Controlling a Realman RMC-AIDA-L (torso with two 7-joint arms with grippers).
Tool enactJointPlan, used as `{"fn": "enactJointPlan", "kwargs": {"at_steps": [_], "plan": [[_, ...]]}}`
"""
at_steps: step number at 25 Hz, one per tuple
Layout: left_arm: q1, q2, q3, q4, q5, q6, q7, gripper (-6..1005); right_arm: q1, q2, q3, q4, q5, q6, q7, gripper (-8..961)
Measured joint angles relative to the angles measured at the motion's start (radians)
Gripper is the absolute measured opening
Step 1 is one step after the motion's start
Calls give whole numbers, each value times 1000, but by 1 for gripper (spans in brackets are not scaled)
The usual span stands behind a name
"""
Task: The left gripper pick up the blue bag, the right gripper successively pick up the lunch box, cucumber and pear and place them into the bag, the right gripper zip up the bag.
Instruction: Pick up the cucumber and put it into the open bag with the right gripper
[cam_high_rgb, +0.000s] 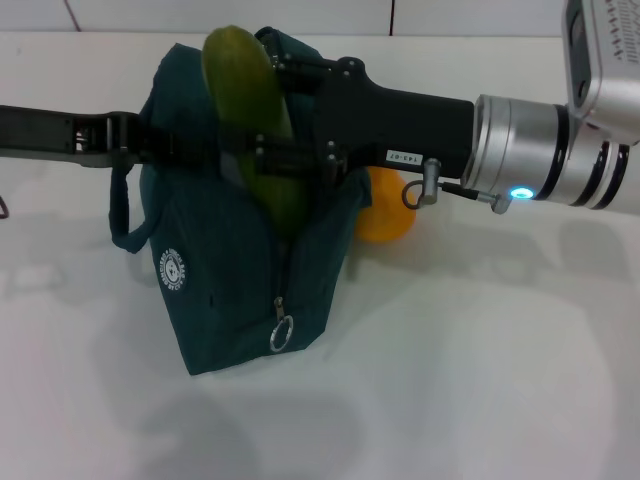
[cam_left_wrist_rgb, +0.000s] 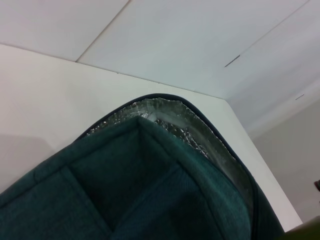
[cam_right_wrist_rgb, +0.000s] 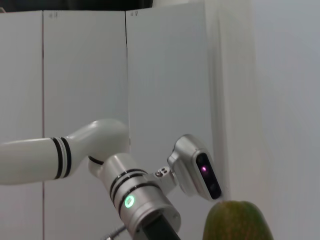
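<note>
Blue bag stands open; right gripper pinches the cucumber over it. Left gripper fingers: cannot tell.

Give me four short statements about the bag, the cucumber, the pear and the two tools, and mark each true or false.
1. The right tool grips the long dark green cucumber over the open dark teal fabric bag. True.
2. The cucumber lies flat on the white table. False: it stands steeply, lower end in the bag's mouth.
3. The yellow-orange pear is inside the bag. False: it sits on the table behind the bag.
4. The left tool reaches the bag's upper edge. True.
</note>
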Motion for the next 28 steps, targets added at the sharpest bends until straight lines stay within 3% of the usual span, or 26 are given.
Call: {"fn": "enactJointPlan", "kwargs": {"at_steps": [11,21,28], "plan": [[3,1,0,0,0,0,3,37,-37,0,-11,-15,39,50,-24,619],[7,-1,0,0,0,0,8,37,-29,0,-58,-42,40,104,-21,620],[6,2,0,0,-1,0,8,37,-30,0,-62,-57,40,101,-30,797]]}}
